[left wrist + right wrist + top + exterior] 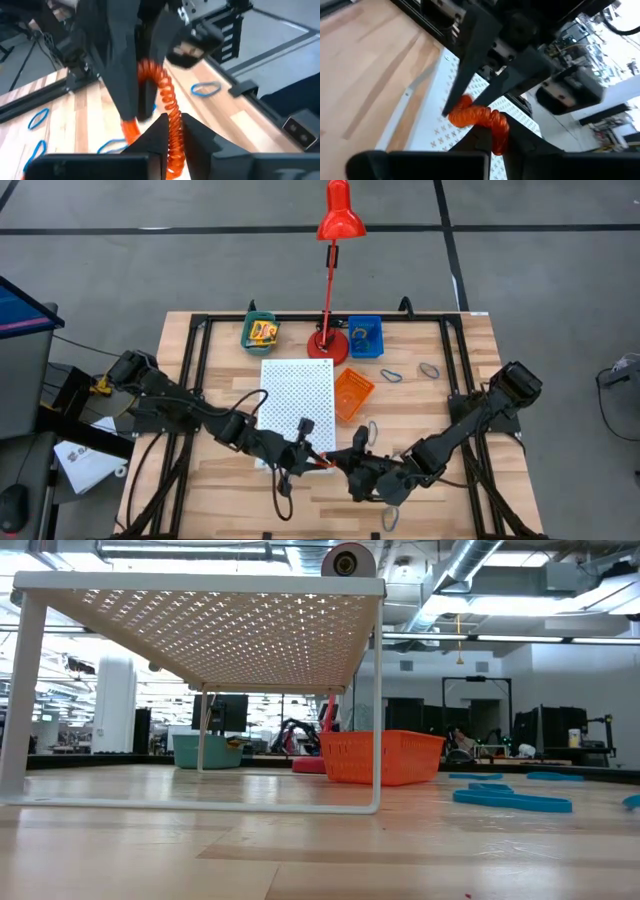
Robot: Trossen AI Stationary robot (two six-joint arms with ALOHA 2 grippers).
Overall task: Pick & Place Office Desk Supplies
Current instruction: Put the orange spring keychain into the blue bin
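Grippers meet above the table's front half: left gripper and right gripper each pinch one end of an orange coiled loop beside the white perforated board.

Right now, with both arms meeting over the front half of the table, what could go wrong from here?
1. The left fingers and right fingers both grip the same orange coil. If the arms pull apart, it may stretch or spring loose.
2. They hold it over the white perforated board, so a dropped coil could bounce off or roll away.
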